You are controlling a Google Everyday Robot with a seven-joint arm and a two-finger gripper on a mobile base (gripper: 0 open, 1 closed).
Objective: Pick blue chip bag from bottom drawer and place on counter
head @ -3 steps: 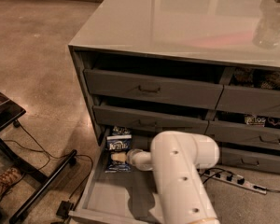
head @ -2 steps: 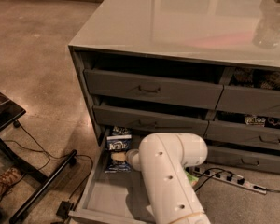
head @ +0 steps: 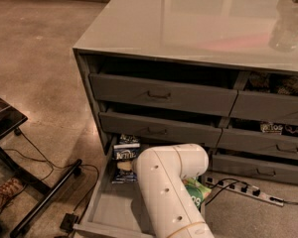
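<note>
The bottom drawer (head: 105, 211) is pulled open at the lower left of the cabinet. The blue chip bag (head: 125, 154), dark blue with a white band, lies at the drawer's back left. My gripper (head: 123, 166) is down in the drawer right at the bag's middle, mostly hidden behind my white arm (head: 169, 192). I cannot tell whether it touches the bag. The glossy grey counter (head: 188, 19) tops the cabinet above.
A green bag (head: 196, 193) lies in the drawer to the right of my arm. Closed grey drawers with dark handles (head: 159, 94) sit above. A power strip (head: 248, 192) and cables lie on the floor at right. A black stand (head: 39, 198) and a shoe (head: 2, 195) are at left.
My arm's elbow has shifted a little to the left. The gripper stays at the blue chip bag, which has not visibly moved.
</note>
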